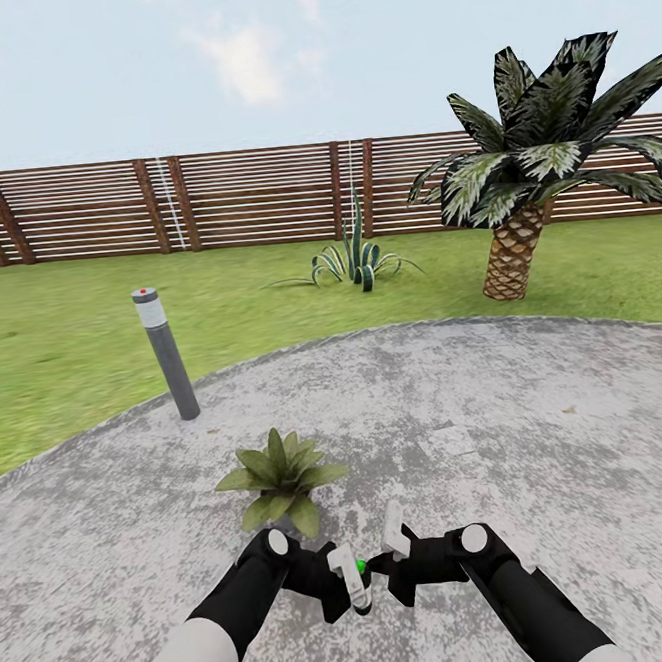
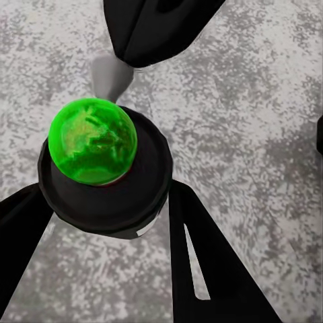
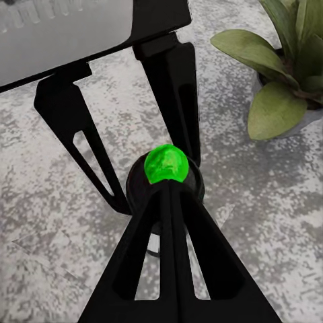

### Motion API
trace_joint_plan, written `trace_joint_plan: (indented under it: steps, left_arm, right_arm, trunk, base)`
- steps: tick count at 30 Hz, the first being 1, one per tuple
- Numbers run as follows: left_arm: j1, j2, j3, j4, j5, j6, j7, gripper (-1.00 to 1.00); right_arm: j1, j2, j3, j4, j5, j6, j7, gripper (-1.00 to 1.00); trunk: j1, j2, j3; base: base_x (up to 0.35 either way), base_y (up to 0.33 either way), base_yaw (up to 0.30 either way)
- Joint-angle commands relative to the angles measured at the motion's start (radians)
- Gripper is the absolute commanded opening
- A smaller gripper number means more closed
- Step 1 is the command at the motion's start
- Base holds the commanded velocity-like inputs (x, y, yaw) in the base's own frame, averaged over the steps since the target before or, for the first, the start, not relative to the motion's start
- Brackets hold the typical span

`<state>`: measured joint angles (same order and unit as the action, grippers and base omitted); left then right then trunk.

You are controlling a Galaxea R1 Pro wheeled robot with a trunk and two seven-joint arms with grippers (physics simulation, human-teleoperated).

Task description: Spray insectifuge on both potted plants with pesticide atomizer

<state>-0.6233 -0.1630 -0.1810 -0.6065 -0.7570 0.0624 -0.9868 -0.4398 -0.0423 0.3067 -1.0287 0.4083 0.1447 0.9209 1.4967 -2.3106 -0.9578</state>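
Between the left gripper's (image 2: 101, 202) black fingers (image 2: 208, 269) sits the dark round-capped pesticide atomizer (image 2: 104, 168) with its bright green tip, clamped upright. The right gripper (image 3: 168, 202) is shut on nothing, its fingertips at that green tip. Just beyond them, a broad-leaved green potted plant (image 1: 280, 476) stands on the mottled grey patio (image 1: 541, 433).

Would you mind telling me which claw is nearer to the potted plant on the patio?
Left. The left claw sits just below the potted plant in the head view, close to its leaves; the right claw is farther off to the plant's right.
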Motion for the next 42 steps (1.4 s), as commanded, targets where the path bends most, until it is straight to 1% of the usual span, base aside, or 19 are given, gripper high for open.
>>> trace_joint_plan:
  steps: [1, 13, 16, 17, 20, 21, 22, 24, 25, 26, 29, 33, 34, 35, 36, 38, 39, 41, 42]
  left_arm:
    - [0.000, 0.000, -0.001, 0.000, -0.002, 0.007, -0.004, -1.00]
    - [0.006, 0.013, -0.010, 0.013, -0.013, 0.004, -0.001, -1.00]
    - [0.009, 0.024, -0.009, 0.015, -0.016, 0.006, 0.000, -1.00]
    - [0.010, 0.033, -0.008, 0.015, -0.017, 0.006, 0.000, -1.00]
    - [0.011, 0.085, -0.008, 0.016, -0.018, 0.007, 0.000, -1.00]
    - [0.011, 0.093, -0.008, 0.016, -0.018, 0.007, 0.000, -1.00]
    - [0.011, 0.111, -0.006, 0.016, -0.018, 0.007, 0.001, -1.00]
    - [0.010, 0.158, 0.000, 0.016, -0.016, 0.006, 0.002, -1.00]
    - [0.010, 0.177, 0.002, 0.016, -0.014, 0.006, 0.002, -1.00]
    - [0.010, 0.187, 0.003, 0.016, -0.013, 0.006, 0.002, -1.00]
    - [0.011, 0.231, 0.005, 0.016, -0.011, 0.005, 0.002, -1.00]
    - [0.011, 0.249, 0.011, 0.017, -0.005, 0.012, 0.015, -1.00]
    - [0.011, 0.250, 0.037, 0.017, 0.004, 0.014, 0.034, -1.00]
    - [0.012, 0.249, 0.047, 0.017, 0.006, 0.015, 0.041, -1.00]
    - [0.012, 0.247, 0.087, 0.017, 0.012, 0.015, 0.063, -1.00]
    - [0.013, 0.244, 0.152, 0.018, 0.018, 0.016, 0.090, -1.00]
    - [0.013, 0.242, 0.199, 0.019, 0.020, 0.016, 0.105, -1.00]
    - [0.013, 0.238, 0.258, 0.024, 0.021, 0.016, 0.120, -1.00]
    - [0.013, 0.238, 0.271, 0.026, 0.021, 0.016, 0.124, -1.00]
  right_arm:
    - [0.000, -0.001, 0.002, -0.002, 0.001, 0.008, 0.003, -1.00]
    - [0.000, -0.001, 0.002, -0.004, 0.001, 0.008, 0.003, -1.00]
    - [0.000, -0.001, 0.002, -0.003, 0.001, 0.008, 0.003, -1.00]
    - [0.000, -0.001, 0.002, -0.003, 0.001, 0.008, 0.003, -1.00]
    - [0.000, -0.001, 0.002, -0.002, 0.001, 0.008, 0.003, -1.00]
    - [0.000, -0.001, 0.002, -0.001, 0.002, 0.008, 0.003, -1.00]
    - [0.000, -0.001, 0.002, -0.001, 0.002, 0.008, 0.003, -1.00]
    - [0.000, -0.001, 0.001, -0.001, 0.003, 0.009, 0.002, -1.00]
    - [0.000, -0.001, 0.001, -0.001, 0.003, 0.009, 0.001, 1.00]
    - [0.000, -0.001, 0.001, -0.001, 0.003, 0.009, 0.001, 1.00]
    - [0.000, -0.002, -0.001, 0.000, 0.003, 0.009, 0.000, 1.00]
    - [0.000, -0.010, -0.009, 0.016, 0.001, 0.005, -0.006, 1.00]
    - [0.000, -0.015, -0.031, 0.038, 0.000, 0.001, -0.025, 1.00]
    - [0.001, -0.016, -0.043, 0.047, -0.001, 0.000, -0.037, 1.00]
    - [0.003, -0.018, -0.098, 0.082, -0.004, -0.014, -0.094, 1.00]
    - [0.005, -0.020, -0.194, 0.144, -0.006, -0.075, -0.200, 1.00]
    - [0.005, -0.020, -0.256, 0.204, -0.007, -0.146, -0.271, 1.00]
    - [0.005, -0.020, -0.329, 0.297, -0.008, -0.249, -0.349, 1.00]
    - [0.005, -0.020, -0.348, 0.320, -0.008, -0.272, -0.368, 1.00]
  trunk:
    - [0.000, 0.000, -0.001]
    - [0.000, 0.000, -0.001]
    - [0.000, 0.000, -0.001]
    - [0.000, 0.000, -0.001]
    - [0.000, 0.000, -0.001]
    - [0.000, 0.000, -0.001]
    - [0.000, 0.000, -0.001]
    - [0.000, 0.000, -0.001]
    - [0.000, 0.000, -0.001]
    - [0.000, 0.000, -0.001]
    - [0.000, 0.000, -0.001]
    - [0.000, 0.000, -0.001]
    - [0.000, 0.000, -0.001]
    - [0.000, 0.000, -0.001]
    - [0.000, 0.000, -0.001]
    - [0.000, 0.000, -0.001]
    - [0.000, 0.000, -0.001]
    - [0.000, 0.000, -0.001]
    - [0.000, 0.000, -0.001]
  base:
    - [0.000, 0.000, 0.000]
    - [0.000, 0.000, 0.000]
    - [0.000, 0.000, 0.000]
    - [0.000, 0.000, 0.000]
    - [0.000, 0.000, 0.000]
    - [0.000, 0.000, 0.000]
    - [0.000, 0.000, 0.000]
    - [0.000, 0.000, 0.000]
    - [0.000, 0.000, 0.000]
    - [0.000, 0.000, 0.000]
    - [0.000, 0.000, 0.000]
    - [0.000, 0.000, 0.000]
    - [0.000, 0.000, 0.000]
    - [0.000, 0.000, 0.000]
    - [0.000, 0.000, 0.000]
    - [0.000, 0.000, 0.000]
    - [0.000, 0.000, 0.000]
    - [0.000, 0.000, 0.000]
    - [0.000, 0.000, 0.000]
